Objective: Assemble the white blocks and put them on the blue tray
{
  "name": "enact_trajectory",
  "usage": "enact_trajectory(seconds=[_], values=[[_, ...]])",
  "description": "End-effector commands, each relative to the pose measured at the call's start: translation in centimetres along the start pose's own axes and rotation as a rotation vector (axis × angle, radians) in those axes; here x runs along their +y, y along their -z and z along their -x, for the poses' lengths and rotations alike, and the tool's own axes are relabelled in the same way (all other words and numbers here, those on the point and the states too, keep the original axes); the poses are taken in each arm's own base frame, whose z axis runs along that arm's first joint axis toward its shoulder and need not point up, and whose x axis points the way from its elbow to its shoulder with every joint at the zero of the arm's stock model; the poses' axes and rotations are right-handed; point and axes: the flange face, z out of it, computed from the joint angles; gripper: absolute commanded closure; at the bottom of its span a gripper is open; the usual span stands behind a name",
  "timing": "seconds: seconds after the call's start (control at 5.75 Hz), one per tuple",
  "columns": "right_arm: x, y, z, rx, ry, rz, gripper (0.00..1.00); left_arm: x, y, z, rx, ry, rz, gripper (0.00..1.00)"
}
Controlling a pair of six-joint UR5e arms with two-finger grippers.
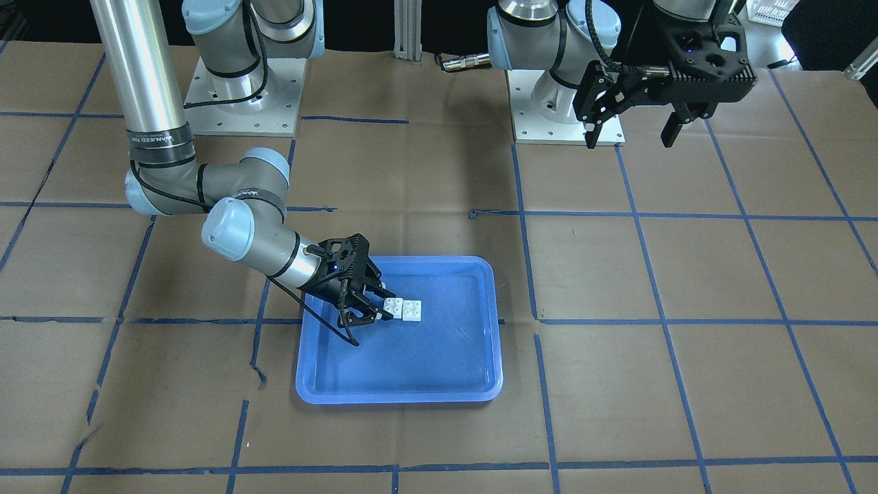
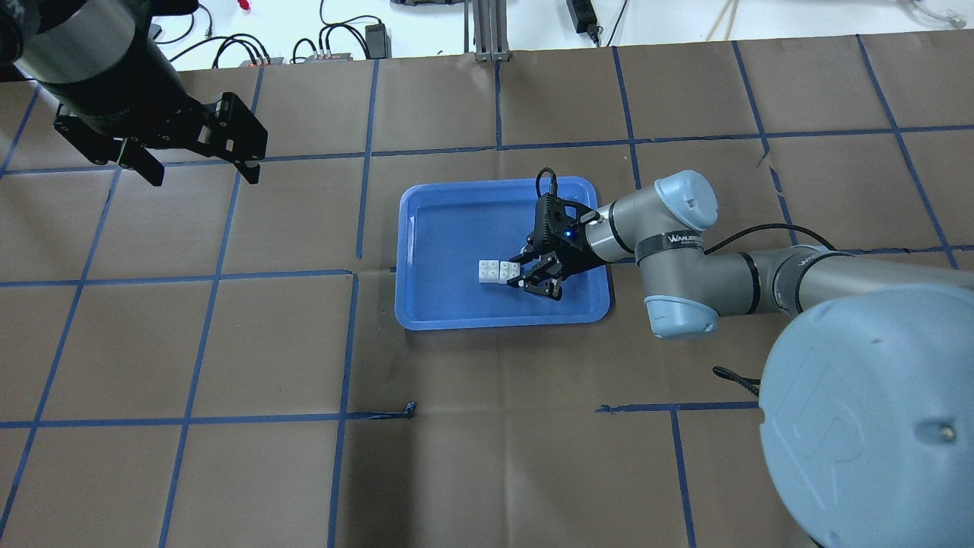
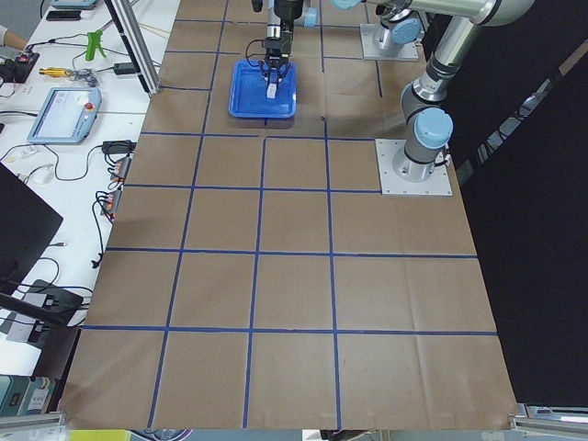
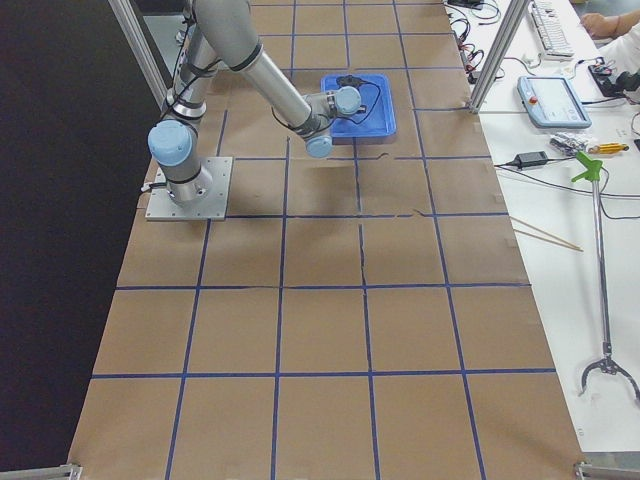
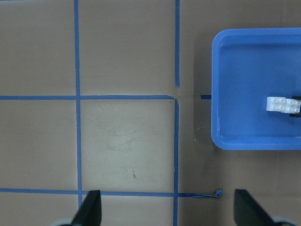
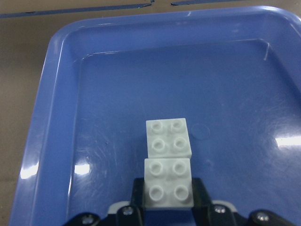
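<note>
Two white blocks [image 1: 405, 309] lie end to end and touching on the floor of the blue tray [image 1: 398, 398], studs up. My right gripper [image 1: 379, 305] reaches low into the tray, its jaws closed on the sides of the nearer block. In the right wrist view the black pads [image 6: 138, 188] press that block [image 6: 168, 188], with the other block [image 6: 168, 137] just beyond it. The overhead view shows the blocks [image 2: 498, 271], the right gripper [image 2: 519, 272] and the tray [image 2: 502, 323]. My left gripper [image 2: 204, 176] hangs open and empty, high above the table and far from the tray. The left wrist view sees the tray [image 5: 254, 143] and the blocks [image 5: 282, 104].
The table is brown paper with a grid of blue tape lines [image 2: 358, 221]. The two arm bases [image 1: 243, 96] stand at the robot's edge. Cables and devices [image 2: 335, 46] lie beyond the far edge. Torn tape [image 2: 403, 411] sticks up near the middle.
</note>
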Motion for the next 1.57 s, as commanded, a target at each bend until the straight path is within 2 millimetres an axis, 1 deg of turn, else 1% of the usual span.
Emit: enact_trajectory(seconds=[0.0,0.35,0.52,0.87,1.04,1.39], values=[[-0.01,0.0,0.0,0.0,0.0,0.0,0.71,0.0,0.0,0.0,0.0,0.0,0.0,0.01],[-0.05,0.03,-0.06,0.001,0.001,-0.001,0.69,0.0,0.0,0.0,0.0,-0.001,0.0,0.01],[-0.05,0.03,-0.06,0.001,0.0,-0.001,0.66,0.0,0.0,0.0,0.0,0.0,0.0,0.01],[0.0,-0.03,-0.06,0.0,-0.001,-0.002,0.5,0.0,0.0,0.0,0.0,0.0,0.0,0.01],[-0.01,-0.03,-0.06,0.0,-0.001,-0.002,0.49,0.0,0.0,0.0,0.0,-0.001,0.0,0.01],[-0.05,0.02,-0.05,0.0,-0.001,-0.002,0.43,-0.09,-0.01,-0.07,0.0,-0.001,-0.005,0.01]])
